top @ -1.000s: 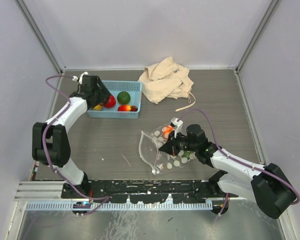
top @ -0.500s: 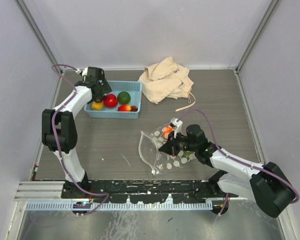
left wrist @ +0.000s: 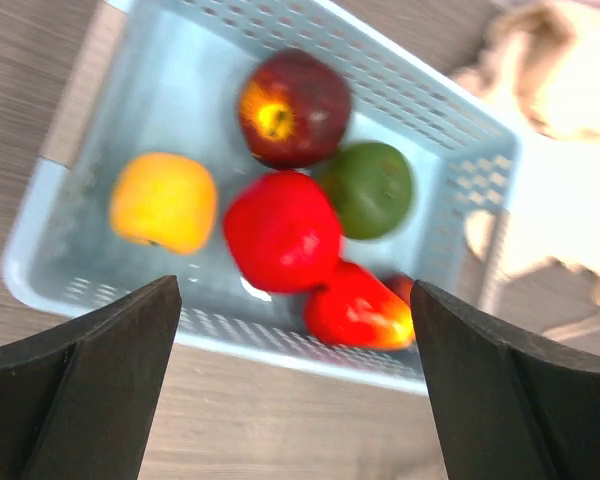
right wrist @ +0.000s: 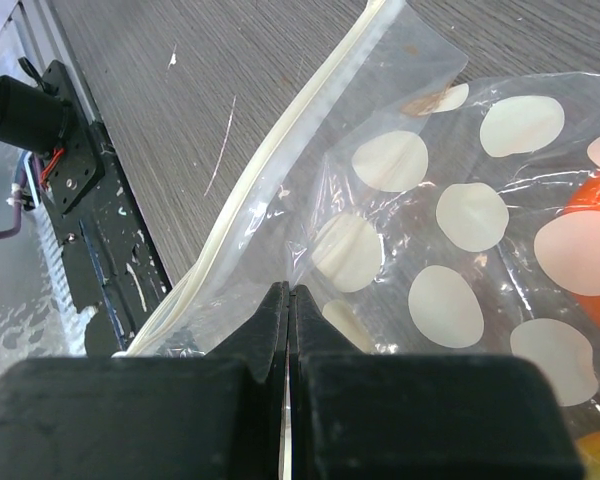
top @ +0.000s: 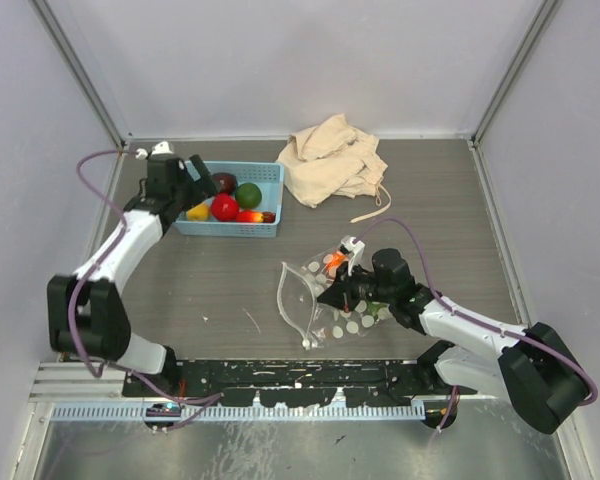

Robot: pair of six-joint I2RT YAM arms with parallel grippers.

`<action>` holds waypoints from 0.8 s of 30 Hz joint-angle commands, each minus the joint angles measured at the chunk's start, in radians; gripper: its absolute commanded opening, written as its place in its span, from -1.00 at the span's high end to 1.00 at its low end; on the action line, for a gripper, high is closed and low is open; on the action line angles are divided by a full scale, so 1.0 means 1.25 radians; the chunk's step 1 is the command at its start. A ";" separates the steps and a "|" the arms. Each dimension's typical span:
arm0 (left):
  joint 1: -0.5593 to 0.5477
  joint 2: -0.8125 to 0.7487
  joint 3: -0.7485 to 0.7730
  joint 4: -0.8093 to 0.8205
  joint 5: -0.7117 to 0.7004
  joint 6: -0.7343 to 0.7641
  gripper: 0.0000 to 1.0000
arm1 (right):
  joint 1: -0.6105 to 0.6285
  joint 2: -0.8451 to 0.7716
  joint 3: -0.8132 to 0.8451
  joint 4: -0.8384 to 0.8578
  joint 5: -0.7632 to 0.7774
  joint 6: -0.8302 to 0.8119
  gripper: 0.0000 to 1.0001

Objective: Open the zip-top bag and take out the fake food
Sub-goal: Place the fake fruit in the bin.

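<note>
My L claw wide open, empty, over blue basket w/ fake food inside. My R claw pinched shut on zip-top bag mid-tabletop, grey woodgrain. Orange piece inside bag. Pale walls on 3 sides.

White tubes and fat black joints on left arm. Same white and black on right arm. Thin purple cable looping along left one, second purple cable over right one. Small white part at far end of left arm, another white part on right.

Two wide, flat, dull black fingers on left gripper. Two black blocks with rounded corners on right gripper.

Long black base plate at near edge, with small silver screws and bit of red wire.
</note>
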 commanded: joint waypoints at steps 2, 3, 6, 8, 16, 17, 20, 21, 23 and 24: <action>0.015 -0.197 -0.215 0.299 0.391 -0.047 -0.96 | 0.001 -0.035 0.008 0.043 -0.011 -0.001 0.99; 0.013 -0.211 -0.253 0.331 0.455 -0.080 -0.96 | 0.000 -0.040 0.006 0.042 -0.012 -0.002 0.99; -0.010 -0.283 -0.352 0.423 0.624 -0.157 -0.98 | 0.000 -0.051 -0.001 0.045 -0.009 0.001 0.99; -0.051 -0.327 -0.402 0.443 0.652 -0.161 -0.96 | 0.001 -0.056 -0.006 0.052 -0.009 0.005 0.99; -0.240 -0.487 -0.561 0.476 0.597 -0.163 -0.41 | 0.001 -0.091 -0.015 0.042 -0.001 0.012 0.99; -0.257 -0.494 -0.579 0.498 0.587 -0.178 -0.29 | 0.000 -0.096 -0.018 0.042 0.001 0.010 0.99; -0.322 -0.490 -0.620 0.561 0.576 -0.207 -0.17 | 0.001 -0.104 -0.029 0.049 -0.005 0.008 0.99; -0.346 -0.486 -0.623 0.563 0.566 -0.208 -0.11 | -0.001 -0.105 -0.032 0.053 -0.008 0.008 0.99; -0.391 -0.471 -0.628 0.564 0.551 -0.208 -0.03 | 0.000 -0.106 -0.035 0.059 -0.012 0.009 0.99; -0.409 -0.460 -0.632 0.564 0.540 -0.209 0.00 | 0.000 -0.108 -0.035 0.060 -0.009 0.010 0.99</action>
